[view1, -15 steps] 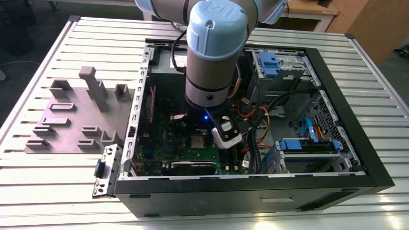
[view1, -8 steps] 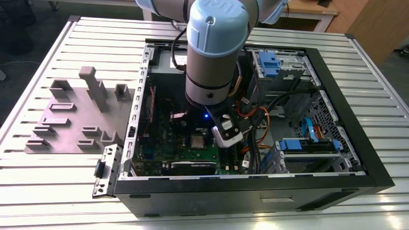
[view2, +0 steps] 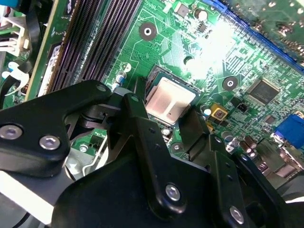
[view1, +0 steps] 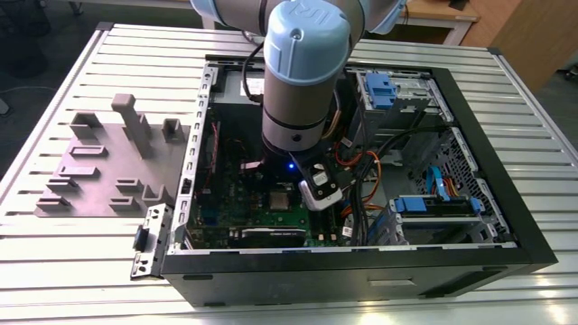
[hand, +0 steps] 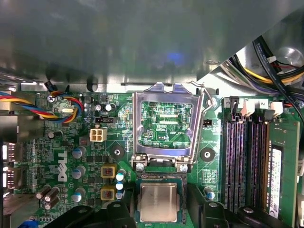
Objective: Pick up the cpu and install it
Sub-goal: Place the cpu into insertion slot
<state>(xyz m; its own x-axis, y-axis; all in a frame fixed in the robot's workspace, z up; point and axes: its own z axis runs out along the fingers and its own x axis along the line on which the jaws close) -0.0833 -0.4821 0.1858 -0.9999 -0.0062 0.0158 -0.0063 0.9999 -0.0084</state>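
Placement step, judged nearly complete: the cpu is lying in its socket, lower centre of the first wrist view. The claw is straddling it, spread open, gripping nothing. The socket frame is standing raised, not yet latched.

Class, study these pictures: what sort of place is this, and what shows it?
Probably a robotics lab or workshop: a robot arm reaches into an open computer case lying on a slatted metal table.
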